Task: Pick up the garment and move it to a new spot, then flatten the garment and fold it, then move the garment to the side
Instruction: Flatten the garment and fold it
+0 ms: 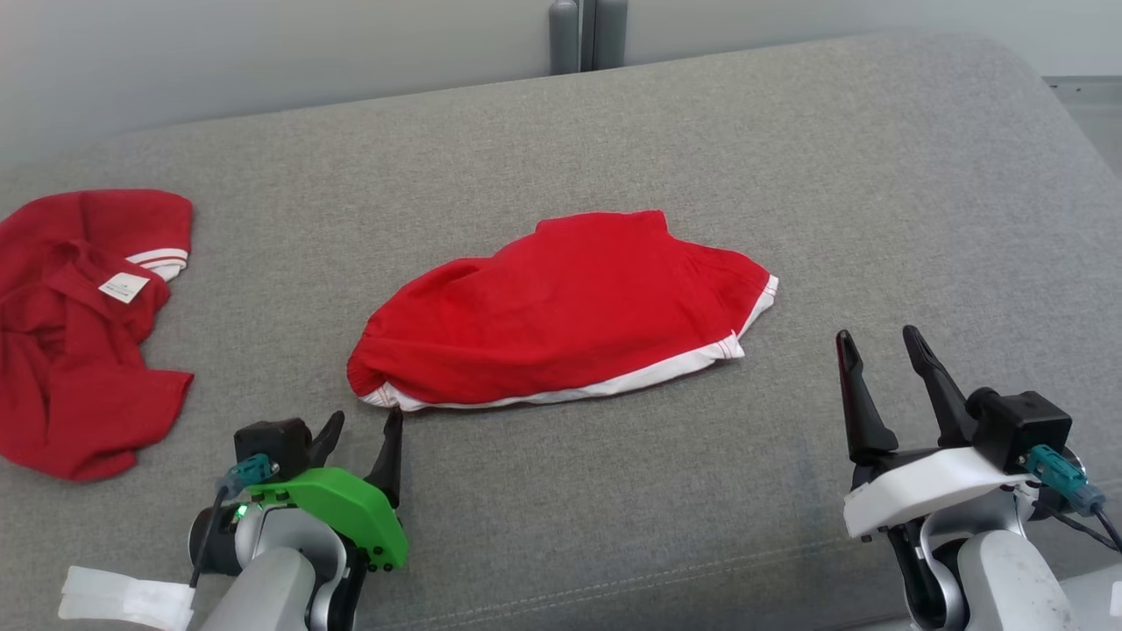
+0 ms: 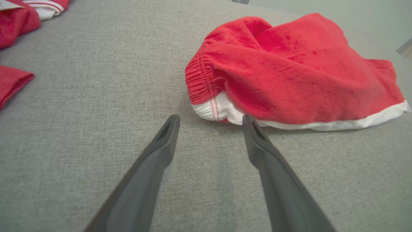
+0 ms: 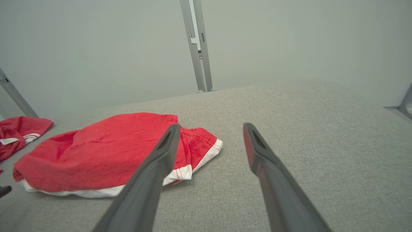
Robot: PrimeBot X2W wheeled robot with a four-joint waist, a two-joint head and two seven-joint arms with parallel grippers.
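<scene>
Left hand spread, red garment bunched, shirt cropped

Bright, even light — soft shadows, sharp focus, wide-angle wrist distortion.

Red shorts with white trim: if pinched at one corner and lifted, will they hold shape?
Probably flop: the red cloth shorts with white trim lie slumped and creased. Likely light; the fabric looks thin. Pushed across the grey woven cushion, they'd likely bunch.

A grey fabric cushion carries a red garment with white trim at its middle, and a crumpled darker red shirt well apart at its left end.
</scene>
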